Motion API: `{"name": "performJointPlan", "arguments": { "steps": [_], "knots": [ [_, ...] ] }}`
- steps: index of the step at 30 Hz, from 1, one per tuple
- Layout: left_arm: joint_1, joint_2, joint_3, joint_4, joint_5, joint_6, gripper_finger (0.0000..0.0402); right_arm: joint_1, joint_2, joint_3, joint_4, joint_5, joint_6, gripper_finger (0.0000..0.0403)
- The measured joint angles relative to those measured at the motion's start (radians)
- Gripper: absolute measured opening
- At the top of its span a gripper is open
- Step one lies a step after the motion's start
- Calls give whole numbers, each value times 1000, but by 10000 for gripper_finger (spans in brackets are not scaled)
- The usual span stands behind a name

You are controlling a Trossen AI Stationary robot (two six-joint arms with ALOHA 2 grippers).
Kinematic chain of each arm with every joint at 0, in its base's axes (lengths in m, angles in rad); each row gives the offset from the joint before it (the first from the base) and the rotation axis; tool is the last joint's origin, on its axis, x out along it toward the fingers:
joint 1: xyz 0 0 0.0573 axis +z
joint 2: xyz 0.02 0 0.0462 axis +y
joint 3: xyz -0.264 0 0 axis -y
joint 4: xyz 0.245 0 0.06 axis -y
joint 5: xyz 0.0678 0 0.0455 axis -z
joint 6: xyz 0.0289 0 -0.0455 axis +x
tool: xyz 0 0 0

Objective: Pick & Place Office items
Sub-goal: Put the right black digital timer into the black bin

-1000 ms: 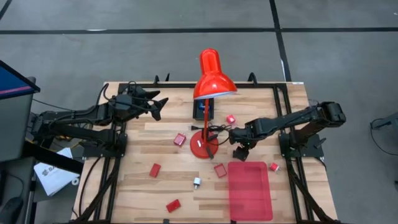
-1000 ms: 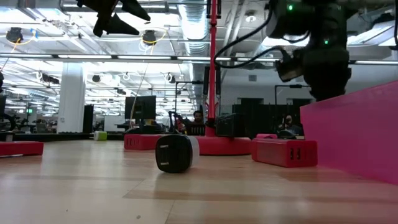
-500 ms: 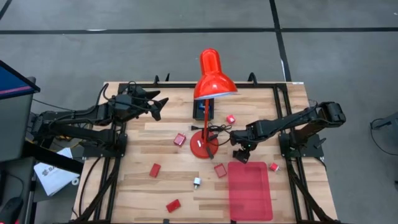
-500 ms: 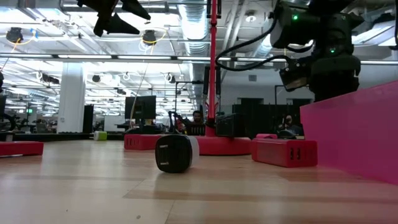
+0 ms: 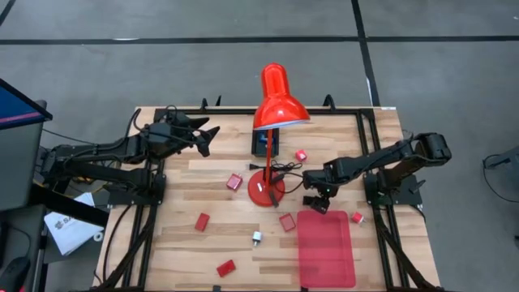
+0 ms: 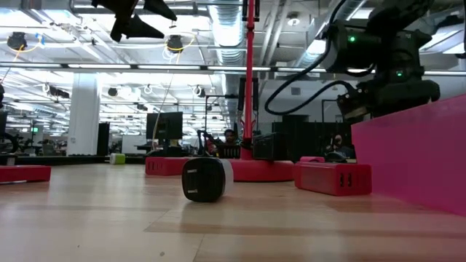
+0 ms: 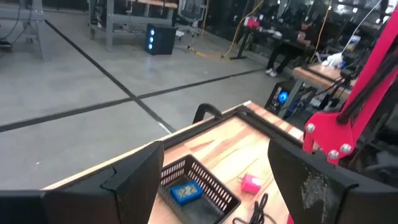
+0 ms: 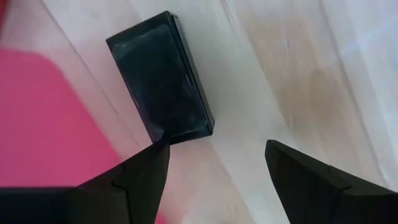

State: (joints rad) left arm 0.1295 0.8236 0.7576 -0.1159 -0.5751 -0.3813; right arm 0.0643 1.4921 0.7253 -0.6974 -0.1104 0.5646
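Black block (image 8: 161,78) plain ahead of right gripper's left finger, hidden overhead

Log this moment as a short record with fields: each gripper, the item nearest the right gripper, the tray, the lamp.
right gripper: open, low over the table at the tray's far edge
nearest item: black block, lying on the wood beside the tray, not gripped
left gripper: open, raised at the table's far left, waiting
red tray: flat, no items visible on it
red desk lamp: upright mid-table
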Motion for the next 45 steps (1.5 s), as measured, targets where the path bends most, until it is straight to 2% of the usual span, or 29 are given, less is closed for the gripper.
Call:
{"name": "performJointPlan", "arguments": {
  "steps": [5,11,15,18,22,25,28,30,33,39,45],
  "knots": [
    [0,0,0,33,0,0,285,-64,-1,-18,59,8,1,260],
    [0,0,0,44,0,0,285,-205,-1,-21,95,88,9,260],
    [0,0,0,54,0,0,285,-283,-7,-13,120,89,-6,260],
    [0,0,0,53,0,0,285,-273,-35,-7,110,59,-62,260],
    [0,0,0,53,0,0,285,-201,-107,-4,115,16,-122,260],
    [0,0,0,53,0,0,285,-141,-145,-3,135,58,-248,260],
    [0,0,0,53,-13,1,285,-97,-143,-3,142,100,-417,260],
    [0,0,0,54,-21,3,285,-84,-126,-3,158,113,-464,260],
    [0,0,0,54,-23,3,285,-87,-84,-3,186,132,-473,260],
    [0,0,0,55,-23,2,285,-136,-8,-3,246,169,-384,260],
    [0,0,0,55,-23,3,285,-164,14,-2,268,189,-357,260]
  ]
}}
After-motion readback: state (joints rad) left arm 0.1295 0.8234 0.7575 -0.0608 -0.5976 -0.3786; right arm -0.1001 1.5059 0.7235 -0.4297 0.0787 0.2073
